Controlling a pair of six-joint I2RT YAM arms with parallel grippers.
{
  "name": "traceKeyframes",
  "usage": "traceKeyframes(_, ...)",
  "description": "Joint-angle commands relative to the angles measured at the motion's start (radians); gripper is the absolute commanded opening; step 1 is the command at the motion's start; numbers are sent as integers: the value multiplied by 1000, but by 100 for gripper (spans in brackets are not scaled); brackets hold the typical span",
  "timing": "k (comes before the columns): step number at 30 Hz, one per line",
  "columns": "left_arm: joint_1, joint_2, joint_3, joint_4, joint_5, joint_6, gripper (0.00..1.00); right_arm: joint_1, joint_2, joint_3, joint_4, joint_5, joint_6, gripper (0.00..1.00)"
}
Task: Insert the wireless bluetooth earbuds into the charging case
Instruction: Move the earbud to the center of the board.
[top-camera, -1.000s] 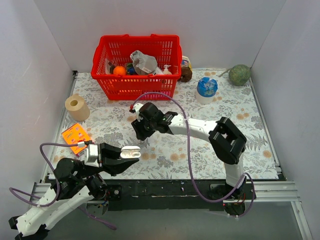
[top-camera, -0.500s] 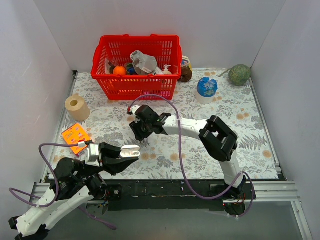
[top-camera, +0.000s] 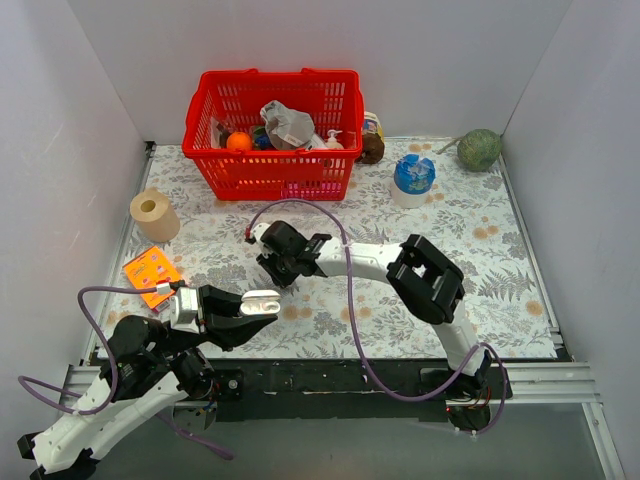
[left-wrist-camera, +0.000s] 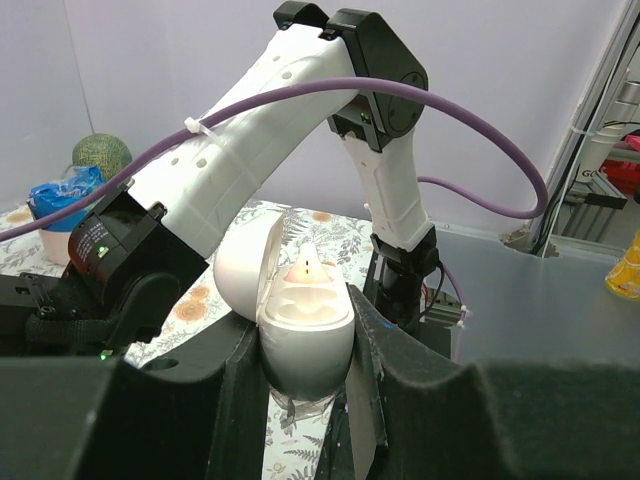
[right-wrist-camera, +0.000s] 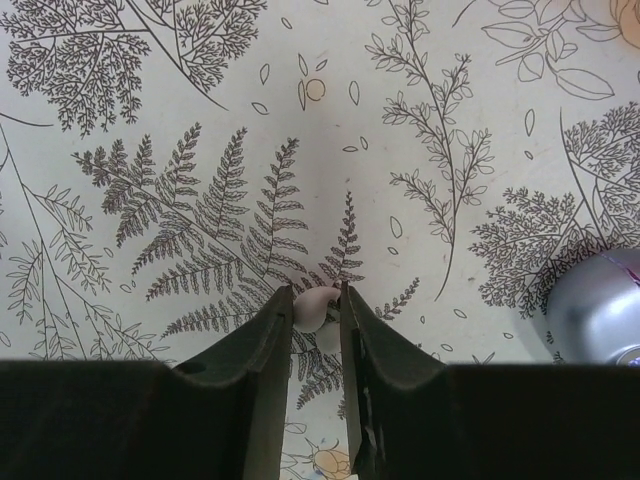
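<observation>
- At the near left, the left end effector (top-camera: 252, 306) is clamped on the charging case (left-wrist-camera: 303, 335), held above the surface (top-camera: 480, 260) with its lid hinged open.
- Just beyond it, the right end effector (right-wrist-camera: 316, 296) is closing its tips around one white earbud (right-wrist-camera: 308, 310), close over the floral print.
- Step in hand, by my judgement: picking that earbud up from the table.
- Next: finish closing on it, then lift it.

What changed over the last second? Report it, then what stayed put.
The right hand came down toward the table, its elbow shifting left. It is closing on a small white earbud. The left hand stayed put, gripping the open white charging case. The red basket did not move.
</observation>
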Motion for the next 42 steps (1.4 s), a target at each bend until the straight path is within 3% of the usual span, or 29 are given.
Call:
traceKeyframes(1,-1,4,13,11,1,-1,0,8,-35,-45,-24,59,-69,29)
traceKeyframes(12,-2,4,-3,25,6,-6,0,17,-196,-237,-13,116,-211,25)
traceKeyframes(20,-2,10,-27,68,19,-27,0,16,-293,-295,19,126,-156,52)
traceKeyframes(27,-2,19,-20,77,30,-30,0,16,-335,-275,37,165,-1,56)
traceKeyframes(32,-2,19,-24,77,22,-36,0,17,-327,-257,2,254,263,42)
traceKeyframes(36,-2,16,-30,84,18,-43,0,30,-316,-258,28,283,408,40)
traceKeyframes(42,-2,3,-32,81,19,-52,0,33,-252,-254,100,162,427,2)
